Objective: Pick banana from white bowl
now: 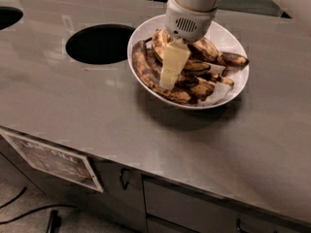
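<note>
Over white bowl (232,37), pincer (168,76) among bananas (144,71)

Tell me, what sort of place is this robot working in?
Probably an office kitchen or canteen: a grey counter with a round disposal hole cut into it, cabinet fronts and a posted sign below, and a white bowl of overripe bananas. The gripper hangs down into that bowl.

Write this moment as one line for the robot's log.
gripper: low over white bowl, tip among other bananas | banana: along bowl rim nearest round hole, not lifted | white bowl: on counter
</note>
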`<state>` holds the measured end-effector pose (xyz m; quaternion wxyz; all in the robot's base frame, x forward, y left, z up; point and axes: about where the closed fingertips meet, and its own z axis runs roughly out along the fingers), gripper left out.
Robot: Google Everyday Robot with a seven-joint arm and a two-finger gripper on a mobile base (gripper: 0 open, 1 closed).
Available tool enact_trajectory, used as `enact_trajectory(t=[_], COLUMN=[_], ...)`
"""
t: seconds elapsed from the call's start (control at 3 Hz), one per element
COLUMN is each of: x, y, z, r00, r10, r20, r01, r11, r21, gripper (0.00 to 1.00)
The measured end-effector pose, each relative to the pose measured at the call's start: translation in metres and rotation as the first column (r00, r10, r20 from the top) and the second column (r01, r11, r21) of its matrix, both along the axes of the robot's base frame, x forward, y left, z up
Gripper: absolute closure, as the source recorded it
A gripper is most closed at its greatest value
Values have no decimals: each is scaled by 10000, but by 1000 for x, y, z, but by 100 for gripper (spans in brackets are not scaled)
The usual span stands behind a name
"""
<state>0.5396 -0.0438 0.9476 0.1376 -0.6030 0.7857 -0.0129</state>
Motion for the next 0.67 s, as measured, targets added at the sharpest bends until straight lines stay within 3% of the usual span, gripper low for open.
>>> enact_trajectory(t=[0.67], x=[-5], y=[1], z=[15], r00=[9997], r10=[-85], r20=[209], r01=[88], r11=[9999], r21=[-131], gripper=[31])
